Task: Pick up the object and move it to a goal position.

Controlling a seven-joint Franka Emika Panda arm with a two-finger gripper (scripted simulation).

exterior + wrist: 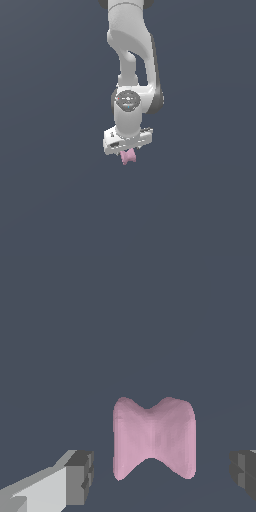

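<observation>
The object (153,438) is a small pale pink bow-tie-shaped piece with a narrow waist. In the wrist view it appears between my two dark finger pads (81,476), with a gap on each side, so nothing touches it. In the exterior view the object (128,157) peeks out just under the white hand of my gripper (128,151), which hangs straight above it, pointing down. The gripper (161,476) is open above the object. The fingertips themselves are hard to make out in the exterior view.
A plain dark grey-blue surface fills both views. The white arm (131,60) rises from the hand to the upper edge of the exterior view.
</observation>
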